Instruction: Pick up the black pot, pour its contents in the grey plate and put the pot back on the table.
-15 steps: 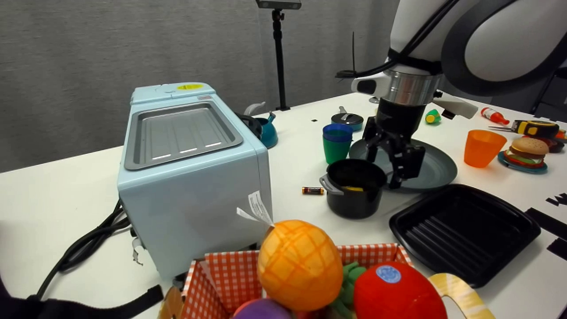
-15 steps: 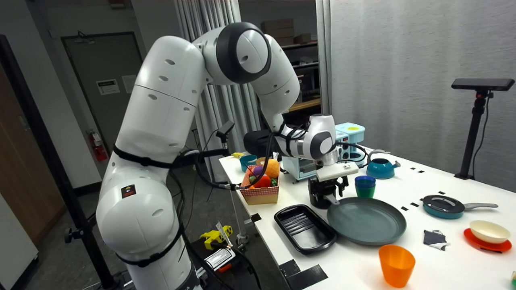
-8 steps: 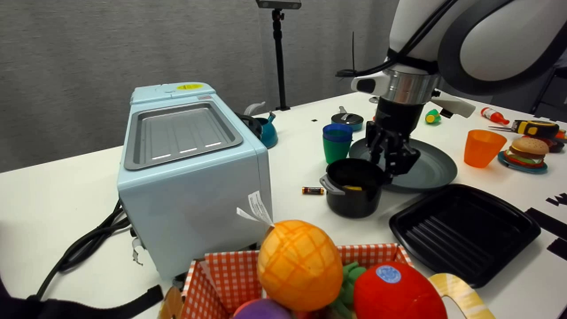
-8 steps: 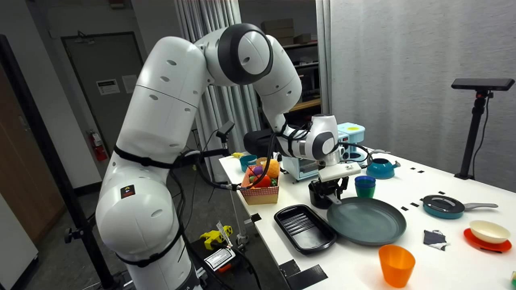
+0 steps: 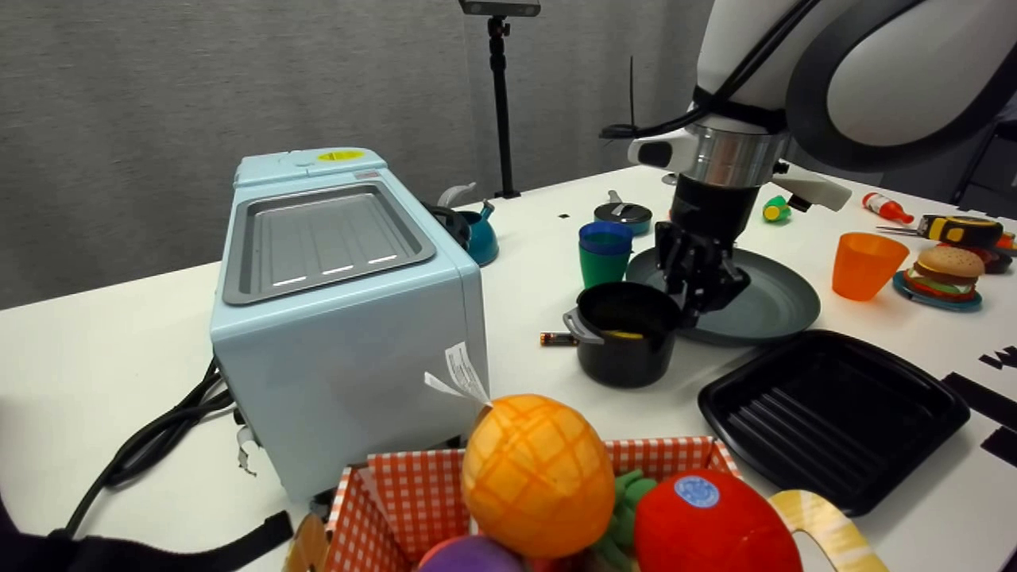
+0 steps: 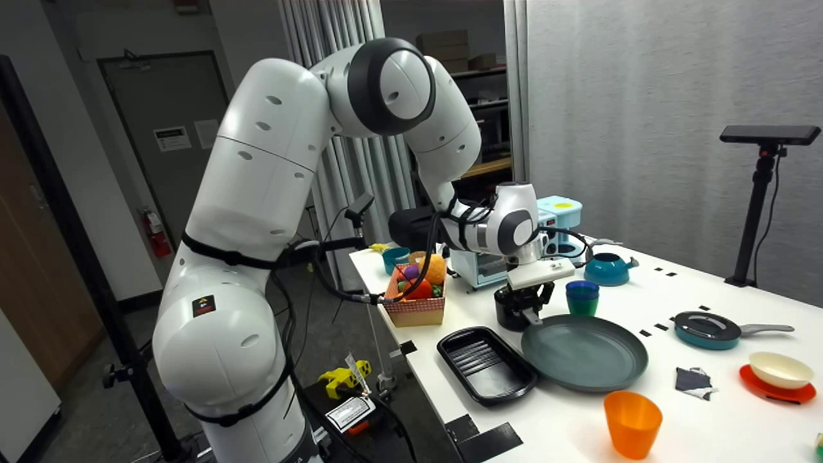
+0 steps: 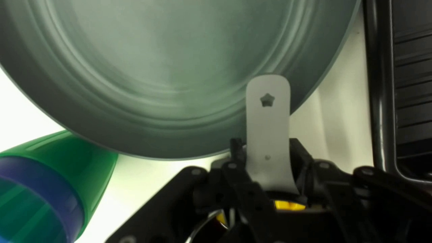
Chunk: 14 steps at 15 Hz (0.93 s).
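Note:
The black pot (image 5: 624, 361) stands upright at the near side of the grey plate (image 5: 779, 306) over the white table (image 5: 528, 278). Yellow pieces, its contents (image 5: 624, 334), show inside it. My gripper (image 5: 685, 310) points down at the pot's plate-side edge. In the wrist view both fingers (image 7: 238, 152) flank the pot's grey handle (image 7: 268, 125) and close on it. The handle's tip reaches over the plate's rim. An exterior view also shows the pot (image 6: 511, 318), partly behind the gripper. Whether its base touches the table I cannot tell.
A black ridged tray (image 5: 834, 413) lies close beside the plate. Stacked green and blue cups (image 5: 605, 258) stand just behind the pot. A battery (image 5: 556, 339) is partly hidden by the pot. A light-blue oven (image 5: 342, 357), a fruit basket (image 6: 415, 315) and an orange cup (image 5: 868, 266) stand around.
The fingers have closed from wide apart onto the handle. The pot has shifted slightly toward the oven and now covers part of the battery.

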Motion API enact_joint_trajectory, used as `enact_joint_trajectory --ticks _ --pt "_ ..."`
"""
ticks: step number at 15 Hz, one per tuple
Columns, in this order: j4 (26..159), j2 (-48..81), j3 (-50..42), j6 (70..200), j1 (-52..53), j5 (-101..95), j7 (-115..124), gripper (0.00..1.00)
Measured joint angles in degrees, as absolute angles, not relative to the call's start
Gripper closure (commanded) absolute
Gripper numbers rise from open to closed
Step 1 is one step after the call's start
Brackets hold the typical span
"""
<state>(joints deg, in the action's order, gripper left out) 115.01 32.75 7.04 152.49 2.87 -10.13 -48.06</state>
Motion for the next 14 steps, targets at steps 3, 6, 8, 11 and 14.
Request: enact_joint_trajectory --ticks 3,6,8,11,14 --pt "115.02 32.64 7.70 152.43 2.76 -9.83 -47.58 0.88" --pt "115.04 31.74 9.17 151.98 1.99 -8.26 -46.45 0.88" --pt "115.16 30.48 10.05 151.60 1.10 -6.62 -46.14 0.88" --pt "115.67 27.73 10.65 150.45 -0.30 -4.18 -46.10 0.88" --pt "117.49 24.43 10.68 149.44 -1.53 -2.34 -46.08 0.88"
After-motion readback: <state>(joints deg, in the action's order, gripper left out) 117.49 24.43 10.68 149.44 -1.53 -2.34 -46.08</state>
